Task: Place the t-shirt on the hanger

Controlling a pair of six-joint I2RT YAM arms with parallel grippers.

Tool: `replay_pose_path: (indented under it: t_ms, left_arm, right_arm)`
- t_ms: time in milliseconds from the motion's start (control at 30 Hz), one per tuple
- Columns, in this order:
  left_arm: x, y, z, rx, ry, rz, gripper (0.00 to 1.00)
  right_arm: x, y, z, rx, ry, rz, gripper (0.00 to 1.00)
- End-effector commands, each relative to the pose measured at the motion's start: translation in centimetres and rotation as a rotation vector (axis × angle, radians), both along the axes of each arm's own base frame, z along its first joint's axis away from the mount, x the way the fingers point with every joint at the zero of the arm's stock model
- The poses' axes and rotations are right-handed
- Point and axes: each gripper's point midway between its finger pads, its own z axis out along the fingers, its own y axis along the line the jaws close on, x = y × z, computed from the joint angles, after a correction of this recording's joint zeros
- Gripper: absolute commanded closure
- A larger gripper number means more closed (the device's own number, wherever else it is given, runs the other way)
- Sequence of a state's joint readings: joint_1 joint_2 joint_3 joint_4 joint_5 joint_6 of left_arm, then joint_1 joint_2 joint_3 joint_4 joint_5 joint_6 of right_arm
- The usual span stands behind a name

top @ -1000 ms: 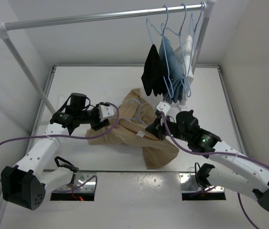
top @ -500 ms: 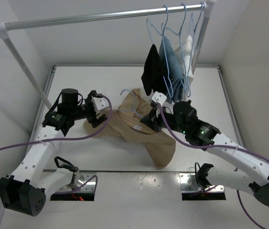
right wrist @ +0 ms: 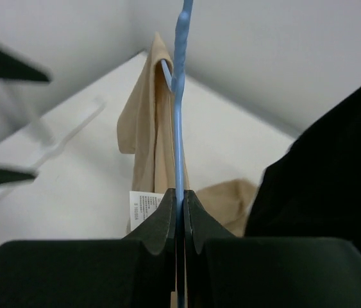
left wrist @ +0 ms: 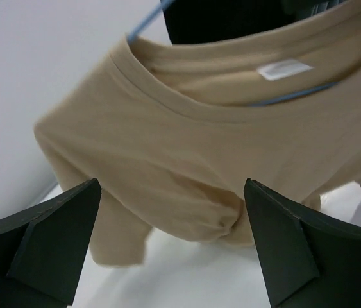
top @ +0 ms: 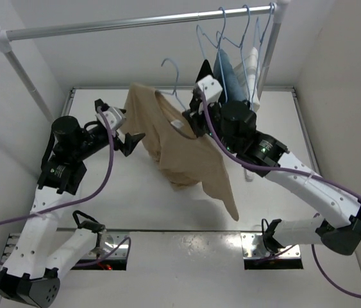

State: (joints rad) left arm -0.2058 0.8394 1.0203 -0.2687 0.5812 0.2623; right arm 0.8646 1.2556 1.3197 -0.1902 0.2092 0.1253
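The tan t-shirt [top: 180, 151] hangs in the air, draped over the light-blue wire hanger [top: 170, 70], whose hook sticks up above the collar. My right gripper [top: 190, 120] is shut on the hanger wire [right wrist: 180, 128] just above the collar. In the right wrist view the shirt [right wrist: 143, 128] and its white label [right wrist: 143, 206] hang behind the pads. My left gripper [top: 122, 126] stands wide open just left of the shirt's shoulder, holding nothing. The left wrist view shows the shirt's collar and sleeve [left wrist: 199, 154] beyond the open fingers [left wrist: 45, 244].
A metal rail [top: 135, 22] crosses the back, with blue [top: 229, 74] and white [top: 252, 61] garments on wire hangers at its right end. A black garment [right wrist: 334, 179] hangs close beside my right gripper. The rack's slanted post [top: 33, 93] stands left. The white table [top: 103, 205] lies below.
The right gripper has lifted the hanger and t-shirt off the table, up and back toward the rail. The left gripper has opened, let go of the shirt and risen.
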Motion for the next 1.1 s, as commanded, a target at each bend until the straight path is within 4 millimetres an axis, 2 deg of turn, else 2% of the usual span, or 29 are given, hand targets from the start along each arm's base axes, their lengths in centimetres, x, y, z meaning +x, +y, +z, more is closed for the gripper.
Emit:
replay_pose_path:
  t_ms: [0,67,167,300,400,467,500,600,833,867,900,933,967,1000,1033,1067]
  left_arm:
    - [-1.2,-0.5,4.3,-0.122,-0.040,-0.031,0.00]
    - [-1.9,-0.7,4.6,-0.130,-0.046,-0.052,0.00]
    - [-1.9,-0.9,2.8,-0.124,-0.011,-0.059,0.00]
    - [-2.3,-0.7,1.8,-0.123,-0.002,-0.050,0.00]
    - [-2.4,-0.6,1.1,-0.121,0.009,-0.049,0.00]
    - [-2.4,-0.7,0.7,-0.126,0.024,-0.048,0.00]
    - [-2.4,-0.7,0.7,-0.126,0.024,-0.048,0.00]
    - [-2.5,-0.6,0.5,-0.126,0.024,-0.048,0.00]
    - [-2.3,-0.6,-0.4,-0.122,0.044,-0.038,0.00]
    - [-2.3,-0.6,-0.8,-0.127,0.059,-0.037,0.00]
    - [-2.3,-0.6,-0.8,-0.127,0.059,-0.037,0.00]
    - [-2.3,-0.6,-0.8,-0.127,0.059,-0.037,0.00]
    - [-2.3,-0.6,-0.8,-0.127,0.059,-0.037,0.00]
    - [-2.3,-0.6,-0.8,-0.127,0.059,-0.037,0.00]
    - [-2.3,-0.6,-0.8,-0.127,0.059,-0.037,0.00]
    - [-2.3,-0.6,-0.8,-0.127,0.059,-0.037,0.00]
  right_arm:
    - [2.9,-3.1,7.3,0.079,-0.151,-0.244,1.00]
    - [3.2,-3.5,9.3,0.093,-0.186,-0.269,1.00]
    - [3.5,-3.5,10.5,0.099,-0.216,-0.279,1.00]
    - [3.6,-3.7,11.8,0.108,-0.269,-0.282,1.00]
    - [3.5,-4.4,13.2,0.153,-0.295,-0.315,1.00]
    - [3.1,-5.6,15.3,0.224,-0.335,-0.349,1.00]
    - [3.2,-5.5,15.2,0.225,-0.345,-0.350,1.00]
    - [3.0,-6.5,16.8,0.267,-0.395,-0.387,1.00]
    - [4.5,-5.4,17.5,0.269,-0.409,-0.414,1.00]
    - [4.6,-5.6,17.9,0.284,-0.414,-0.430,1.00]
    - [4.9,-5.5,17.5,0.276,-0.406,-0.445,1.00]
    - [4.9,-6.1,18.1,0.297,-0.412,-0.468,1.00]
    - [5.6,-5.9,17.5,0.280,-0.406,-0.477,1.00]
    - [5.8,-5.8,17.5,0.291,-0.398,-0.486,1.00]
    - [6.0,-6.6,18.1,0.310,-0.406,-0.515,1.00]
    - [6.4,-6.3,17.5,0.288,-0.403,-0.525,1.00]
